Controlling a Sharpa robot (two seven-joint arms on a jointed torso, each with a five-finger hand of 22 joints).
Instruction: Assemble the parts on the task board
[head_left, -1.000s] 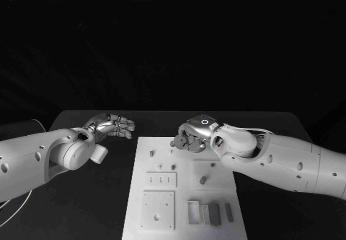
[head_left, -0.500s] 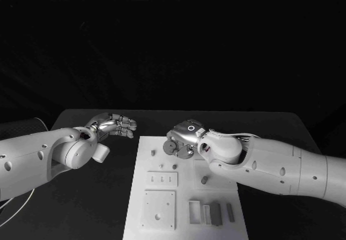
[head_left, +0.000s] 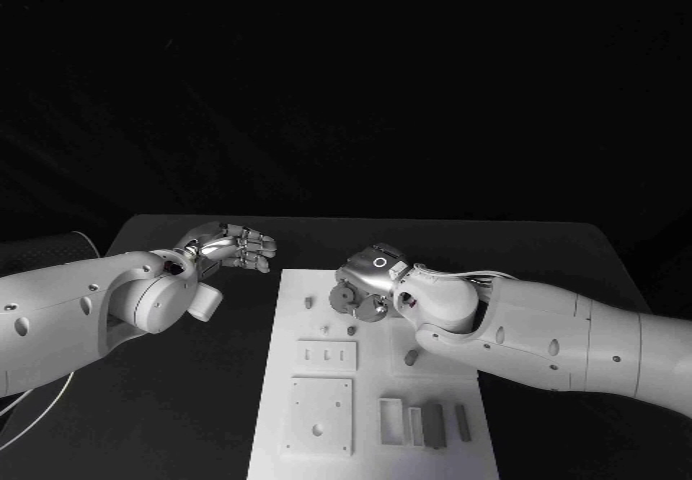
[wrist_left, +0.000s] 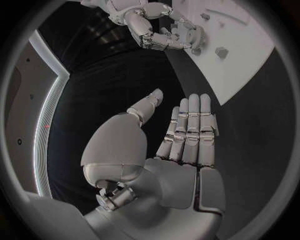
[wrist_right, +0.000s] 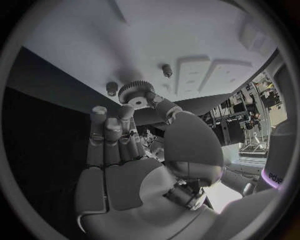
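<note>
Where the task board (head_left: 378, 400) meets the table's near edge, you've got upright grey blocks (head_left: 423, 424) standing side by side in its near right corner, with a square plate (head_left: 317, 403) just left of them. Beyond that sits a smaller plate with three slots (head_left: 325, 354), and to its right a short grey peg (head_left: 410, 358) stands up from the board. No readable writing anywhere on the board.

Near the board's far edge, your right hand (head_left: 364, 287) holds a toothed grey gear (wrist_right: 135, 91) pinched between thumb and fingertips (wrist_right: 127, 112), just above the white surface; two small pegs (wrist_right: 167, 70) stand near it. In the left wrist view the gear (wrist_left: 199, 36) hangs over the board's far left part.

Farther back, your left hand (head_left: 231, 249) hovers over the black table (head_left: 216, 380) off the board's far left corner, fingers straight and together, thumb apart, holding nothing.
</note>
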